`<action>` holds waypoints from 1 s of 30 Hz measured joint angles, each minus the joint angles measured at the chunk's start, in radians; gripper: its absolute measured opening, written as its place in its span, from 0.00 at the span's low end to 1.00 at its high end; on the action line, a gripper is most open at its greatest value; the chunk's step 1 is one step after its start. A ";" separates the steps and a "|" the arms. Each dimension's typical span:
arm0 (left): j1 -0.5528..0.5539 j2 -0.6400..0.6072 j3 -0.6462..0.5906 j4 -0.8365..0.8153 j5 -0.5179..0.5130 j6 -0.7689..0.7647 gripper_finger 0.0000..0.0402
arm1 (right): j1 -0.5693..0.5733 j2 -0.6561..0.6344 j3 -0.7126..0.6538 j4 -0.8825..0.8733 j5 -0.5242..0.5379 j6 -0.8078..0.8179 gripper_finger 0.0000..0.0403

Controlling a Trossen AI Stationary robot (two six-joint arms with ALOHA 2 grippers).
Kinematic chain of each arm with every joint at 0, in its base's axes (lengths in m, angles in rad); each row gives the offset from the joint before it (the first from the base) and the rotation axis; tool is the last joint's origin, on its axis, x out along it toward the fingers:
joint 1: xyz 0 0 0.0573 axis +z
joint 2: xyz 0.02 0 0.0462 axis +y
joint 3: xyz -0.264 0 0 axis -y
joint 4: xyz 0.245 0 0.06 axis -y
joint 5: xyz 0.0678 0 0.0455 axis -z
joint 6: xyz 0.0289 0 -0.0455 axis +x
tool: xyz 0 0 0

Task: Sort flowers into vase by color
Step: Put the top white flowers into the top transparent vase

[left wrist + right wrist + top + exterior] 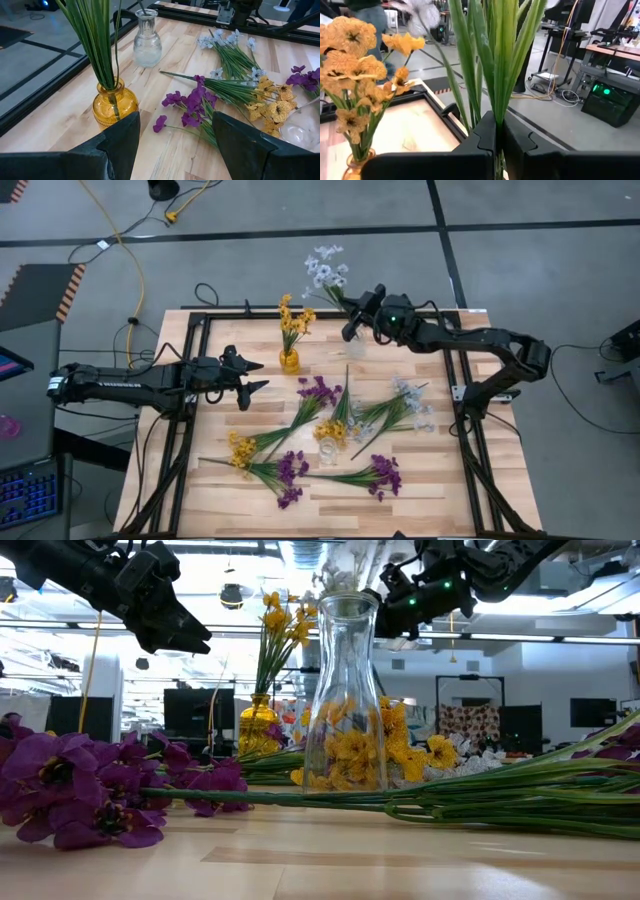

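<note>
My right gripper (pixel 352 320) is shut on a pale white-blue flower sprig (pixel 325 272) over the far edge of the table, above a small clear vase (pixel 356 345). A thin stem (pixel 142 8) reaches into that vase's mouth. A yellow vase (pixel 289 361) with yellow flowers (pixel 292 315) stands to its left. My left gripper (pixel 258 376) hovers open near the yellow vase, touching nothing. Loose purple (pixel 318 390), yellow (pixel 242 450) and white-blue (pixel 410 395) sprigs lie flat mid-table around a second clear vase (pixel 350 690). My right gripper pinches the sprig's bundle of green stems and leaves (pixel 496 107) between its two fingers, below the blossoms. The fingers come in about level from the table's right side and lie across the stems. The sprig stands tilted, blossoms leaning past the far edge.
A black metal frame (pixel 470 420) runs along the table's left, right and far edges. More purple sprigs (pixel 290 475) (pixel 383 475) lie near the front. Bare wood (pixel 200 510) shows along the near edge and at the left.
</note>
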 joint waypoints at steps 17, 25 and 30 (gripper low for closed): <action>0.000 0.000 0.000 0.000 0.000 -0.002 0.59 | 0.001 0.000 -0.322 0.605 0.000 -0.029 0.11; 0.000 0.000 0.000 0.000 0.000 -0.004 0.59 | -0.002 0.000 -0.386 0.629 0.000 -0.025 0.11; 0.000 0.000 0.000 0.000 0.000 -0.004 0.59 | -0.002 0.000 -0.386 0.625 0.000 -0.025 0.11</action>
